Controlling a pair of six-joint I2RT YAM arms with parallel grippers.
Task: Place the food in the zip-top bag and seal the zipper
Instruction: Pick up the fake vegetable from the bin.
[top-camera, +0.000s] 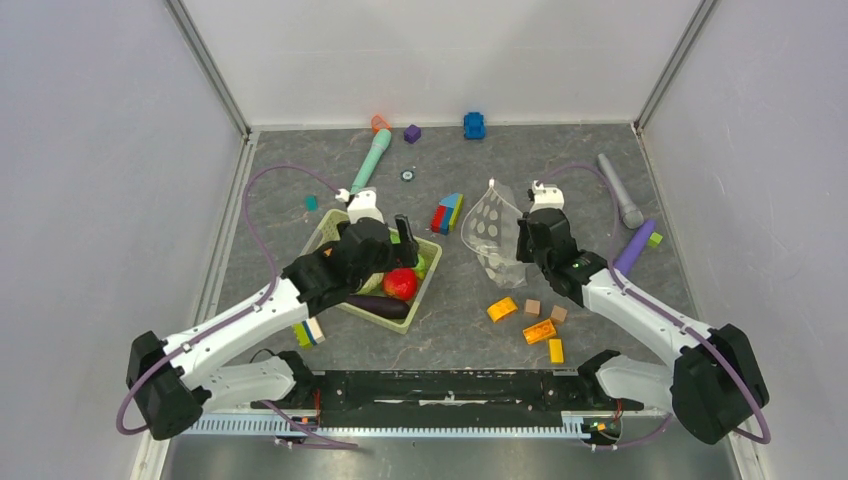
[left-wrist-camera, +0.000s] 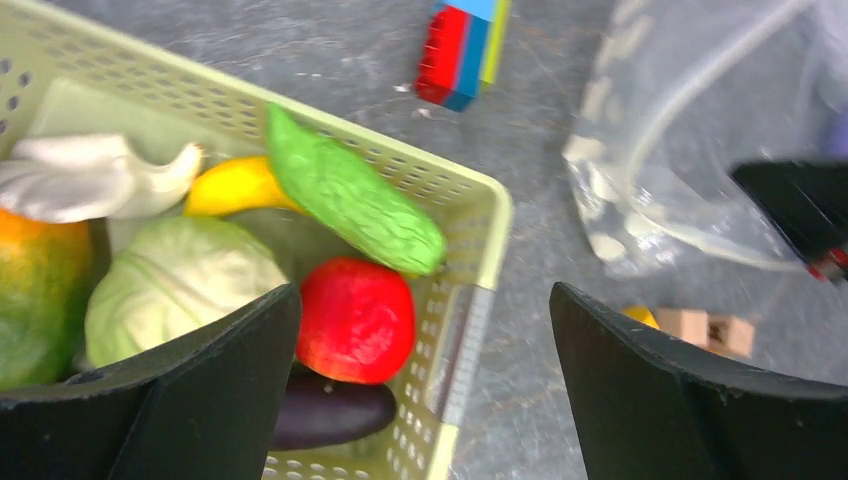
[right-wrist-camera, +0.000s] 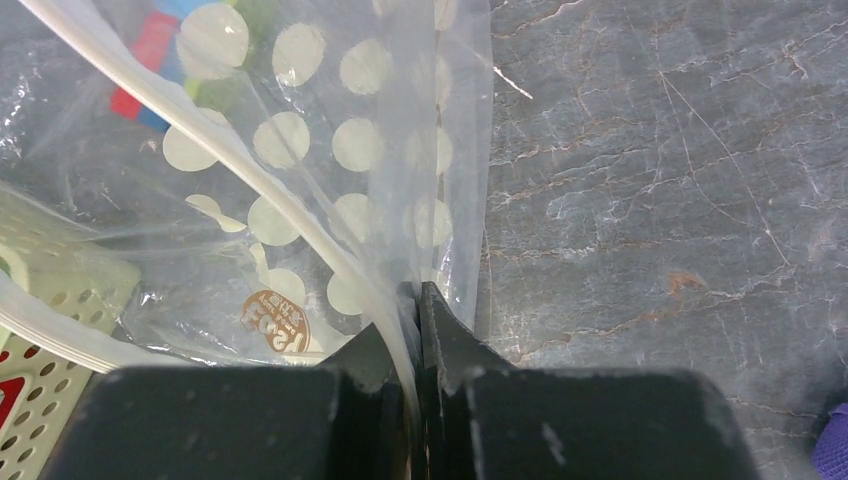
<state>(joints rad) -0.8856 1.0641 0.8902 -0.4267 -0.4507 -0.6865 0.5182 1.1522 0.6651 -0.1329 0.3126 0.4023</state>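
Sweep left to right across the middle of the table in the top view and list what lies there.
teal bit → basket → block stack → bag → grey stick

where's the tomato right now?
Top view, left of centre: the tomato lies in the right end of the basket, between the cucumber on its far side and the eggplant on its near side.
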